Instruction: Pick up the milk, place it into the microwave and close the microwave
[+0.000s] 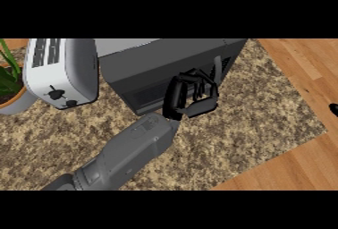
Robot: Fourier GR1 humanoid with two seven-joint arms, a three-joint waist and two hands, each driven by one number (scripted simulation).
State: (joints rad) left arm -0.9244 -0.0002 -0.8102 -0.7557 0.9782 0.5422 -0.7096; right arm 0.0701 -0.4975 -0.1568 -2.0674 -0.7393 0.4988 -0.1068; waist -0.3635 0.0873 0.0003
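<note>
Slanting up from the lower left of the view, the grey left forearm [135, 150] crosses the speckled worktop [257, 116] and ends at the front of the microwave [165, 58]. The left hand [196, 105] is raised at the wrist, its palm turned towards the microwave's dark front face, just right of the window panel. Its fingers [192, 77] are bent and arch over towards that face, slightly apart from one another, and nothing shows inside their curl. The thumb reaches out to the right, below the bent fingers. The fingertips lie near the lower end of the upright door handle [218, 66]; whether they touch it or the door cannot be told.

The microwave sits at the back of the worktop with its door lying against the body. The milk does not show anywhere on the worktop, and the microwave's inside is hidden.

Left of the microwave, just beside it, a white toaster [61, 71] stands with its slots up and its knobs facing the near side. Further left, a potted plant [12, 96] is cut by the view's edge.

Only a black tip of the right hand [335, 109] shows, at the right edge over the wooden surface [297, 76], well apart from the microwave.
</note>
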